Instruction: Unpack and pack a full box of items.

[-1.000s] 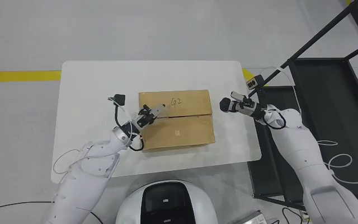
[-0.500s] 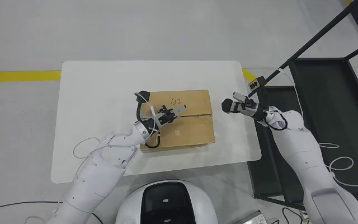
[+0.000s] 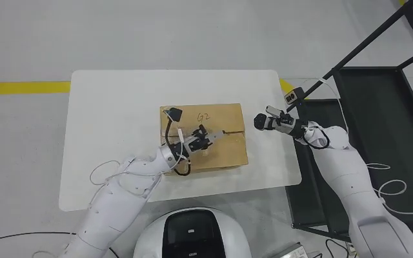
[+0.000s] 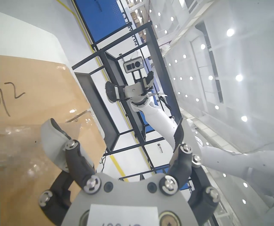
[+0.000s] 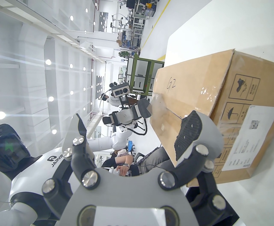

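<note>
Box [image 3: 222, 155] closed — seemingly taped.

White table [image 3: 110, 129], rounded corners, on grey floor [image 3: 193, 32]; yellow line [image 3: 32, 87] on floor meets table's left edge near the far corner and shows again at its right edge; dark metal rack [image 3: 374, 103] just beside table's right side; black pole [image 3: 368, 39] slants over rack; green cabinet [image 5: 139, 72] beyond table's far end; blue panel [image 4: 102, 19] behind rack; ceiling lights [image 4: 230, 32] on.
</note>
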Available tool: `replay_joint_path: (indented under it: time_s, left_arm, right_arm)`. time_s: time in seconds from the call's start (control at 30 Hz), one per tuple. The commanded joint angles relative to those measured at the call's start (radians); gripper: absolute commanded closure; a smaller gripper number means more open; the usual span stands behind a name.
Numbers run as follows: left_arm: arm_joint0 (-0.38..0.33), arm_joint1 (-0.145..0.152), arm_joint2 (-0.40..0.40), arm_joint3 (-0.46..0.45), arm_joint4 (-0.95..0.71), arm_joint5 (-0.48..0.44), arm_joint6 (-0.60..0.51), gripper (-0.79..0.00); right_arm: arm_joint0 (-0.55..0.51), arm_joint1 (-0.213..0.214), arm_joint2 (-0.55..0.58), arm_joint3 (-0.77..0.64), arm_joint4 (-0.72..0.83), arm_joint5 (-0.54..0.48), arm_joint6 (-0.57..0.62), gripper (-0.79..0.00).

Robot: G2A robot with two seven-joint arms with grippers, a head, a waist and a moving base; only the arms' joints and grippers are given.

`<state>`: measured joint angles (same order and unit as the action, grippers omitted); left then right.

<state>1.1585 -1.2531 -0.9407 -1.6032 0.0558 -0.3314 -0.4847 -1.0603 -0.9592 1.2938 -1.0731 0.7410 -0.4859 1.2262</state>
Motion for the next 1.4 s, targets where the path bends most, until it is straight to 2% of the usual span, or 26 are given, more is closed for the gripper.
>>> replay_joint_path:
  time_s: [0.0, 0.53, 0.7, 0.73, 0.83, 0.93, 1.07, 1.2, 1.37]
  left_arm:
    - [0.018, 0.007, -0.024, -0.023, -0.024, -0.006, -0.034, -0.785]
    - [0.147, 0.052, -0.266, -0.142, -0.184, -0.031, -0.094, -0.785]
    - [0.179, 0.061, -0.334, -0.162, -0.163, -0.004, -0.053, -0.785]
    - [0.183, 0.062, -0.345, -0.155, -0.140, 0.028, -0.036, -0.785]
    - [0.161, 0.062, -0.345, -0.119, -0.134, 0.098, -0.036, -0.785]
    - [0.121, 0.058, -0.310, -0.060, -0.107, 0.131, -0.049, -0.785]
    - [0.081, 0.049, -0.254, -0.001, -0.084, 0.131, -0.051, -0.785]
    - [0.096, 0.047, -0.255, -0.001, -0.058, 0.076, 0.005, -0.785]
    - [0.099, 0.047, -0.253, 0.004, -0.028, 0.133, 0.019, -0.785]
  right_arm:
    - [0.005, -0.002, -0.003, 0.003, -0.003, 0.001, -0.001, -0.785]
    - [0.029, -0.015, -0.014, 0.014, -0.033, 0.002, -0.012, -0.785]
    - [0.029, -0.017, -0.014, 0.010, -0.050, 0.004, -0.022, -0.785]
    - [0.028, -0.017, -0.014, 0.010, -0.054, 0.006, -0.025, -0.785]
    - [0.029, -0.019, -0.015, 0.008, -0.063, 0.010, -0.032, -0.785]
    - [0.031, -0.021, -0.017, 0.007, -0.075, 0.013, -0.040, -0.785]
    - [0.031, -0.022, -0.016, 0.006, -0.084, 0.012, -0.048, -0.785]
    - [0.026, -0.022, -0.010, 0.007, -0.087, 0.015, -0.048, -0.785]
    - [0.025, -0.023, -0.006, 0.002, -0.094, 0.020, -0.049, -0.785]
